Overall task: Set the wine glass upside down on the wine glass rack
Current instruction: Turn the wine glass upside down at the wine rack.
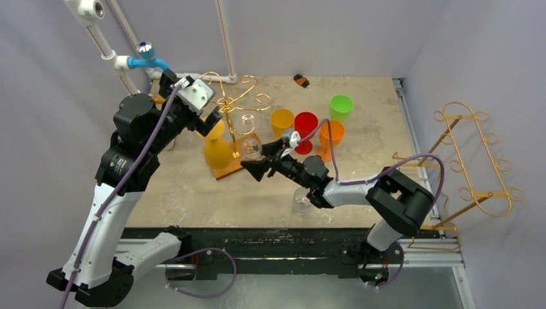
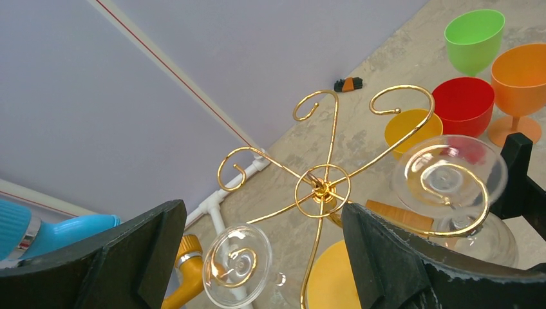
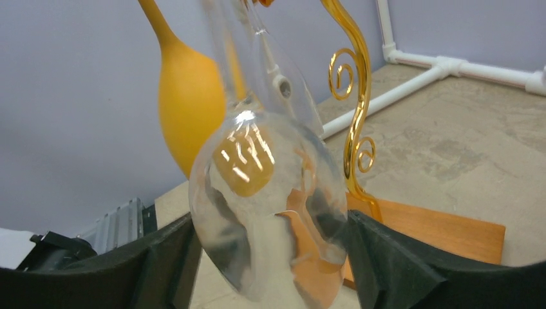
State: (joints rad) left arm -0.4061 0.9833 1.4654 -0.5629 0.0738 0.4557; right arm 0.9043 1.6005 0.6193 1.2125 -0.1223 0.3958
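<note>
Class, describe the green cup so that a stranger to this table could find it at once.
Start at the gold rack standing on the table, then look right to the cluster of coloured cups. The green cup stands farthest back, behind the orange cup. It alone is green; its neighbours are yellow, red and orange.

We note clear wine glass [image 1: 250, 149] hanging inverted, foot over spiral arm of gold rack [image 1: 226, 101]; rack on wooden base, left-centre of table

Overhead view looked down from behind. Left wrist faced past left pincer [image 2: 264, 254] onto rack [image 2: 322, 190]; right wrist, close to glass on rack, shared it.
</note>
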